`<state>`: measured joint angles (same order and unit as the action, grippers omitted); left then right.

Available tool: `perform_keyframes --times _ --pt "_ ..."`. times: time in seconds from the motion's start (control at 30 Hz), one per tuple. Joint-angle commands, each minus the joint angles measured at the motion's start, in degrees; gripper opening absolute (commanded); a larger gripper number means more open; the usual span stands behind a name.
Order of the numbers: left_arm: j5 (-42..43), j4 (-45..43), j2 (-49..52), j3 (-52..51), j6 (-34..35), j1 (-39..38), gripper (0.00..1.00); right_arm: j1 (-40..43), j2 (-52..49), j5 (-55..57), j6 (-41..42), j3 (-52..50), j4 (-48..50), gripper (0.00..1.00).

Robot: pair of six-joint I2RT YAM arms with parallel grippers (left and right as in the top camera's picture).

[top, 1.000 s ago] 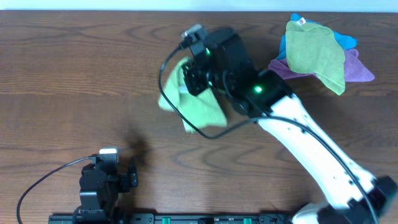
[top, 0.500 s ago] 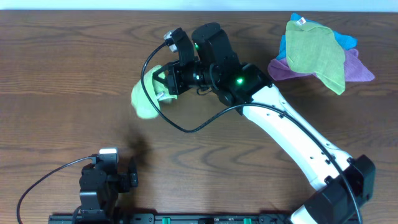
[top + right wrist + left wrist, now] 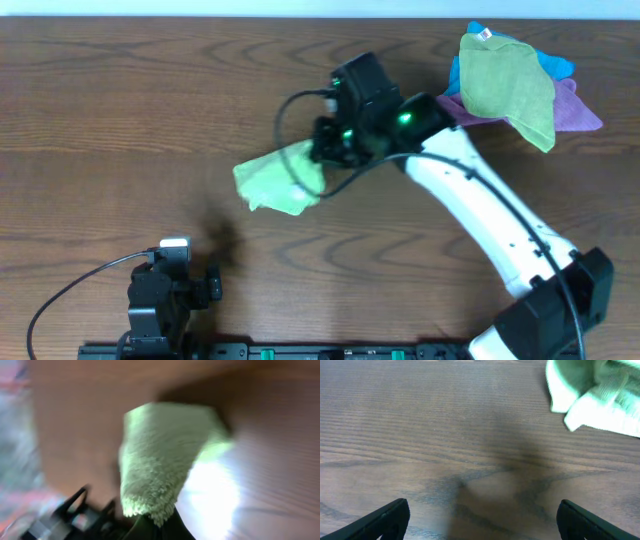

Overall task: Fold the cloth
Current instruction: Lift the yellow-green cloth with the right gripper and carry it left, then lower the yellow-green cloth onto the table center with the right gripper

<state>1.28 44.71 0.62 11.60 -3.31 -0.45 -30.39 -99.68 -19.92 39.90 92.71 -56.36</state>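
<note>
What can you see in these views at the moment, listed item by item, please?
cloth: one, light lime green, bunched near the table's middle, one end in the right pincer
olive cloth: one, dull olive green with a small tag, top of the pile at the far right corner
purple cloth: one, purple, under the olive cloth
blue cloth: one, blue, under the olive cloth
table: one, brown wood, beneath everything
left pincer: one, black, open and empty, near edge on the left
right pincer: one, black on a white arm, shut on the cloth
</note>
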Motion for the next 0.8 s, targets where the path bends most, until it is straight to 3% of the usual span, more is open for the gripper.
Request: perform_keyframes --times 0.0,0.17,0.37,0.4,0.43,0.47,0.57,0.77 --pt "0.2 1.8 -0.4 -1.3 -1.0 -0.1 0.95 5.8 1.2 8.2 -0.6 -0.2 -1.4 0.01" --pt "0.2 1.8 -0.4 -1.3 -1.0 -0.1 0.95 13.5 1.1 10.8 -6.3 -4.2 -1.2 0.01" --pt "0.2 1.8 -0.4 -1.3 -1.0 -0.1 0.95 18.1 1.1 10.9 -10.7 -17.7 4.4 0.01" --pt "0.2 1.8 -0.4 -1.3 -1.0 -0.1 0.95 18.3 1.1 10.9 -11.7 -19.9 5.8 0.18" --pt "0.2 1.8 -0.4 -1.3 -1.0 -0.1 0.95 18.4 1.1 10.6 -12.6 -21.9 7.1 0.66" --pt "0.2 1.8 -0.4 -1.3 -1.0 -0.1 0.95 18.4 1.1 10.4 -13.0 -23.3 7.8 0.87" --pt "0.2 1.8 -0.4 -1.3 -1.0 -0.1 0.95 18.3 1.2 4.1 -16.3 -25.0 9.2 0.99" --pt "0.2 1.8 -0.4 -1.3 -1.0 -0.1 0.95 16.4 2.3 -15.3 -25.5 -21.9 15.0 0.94"
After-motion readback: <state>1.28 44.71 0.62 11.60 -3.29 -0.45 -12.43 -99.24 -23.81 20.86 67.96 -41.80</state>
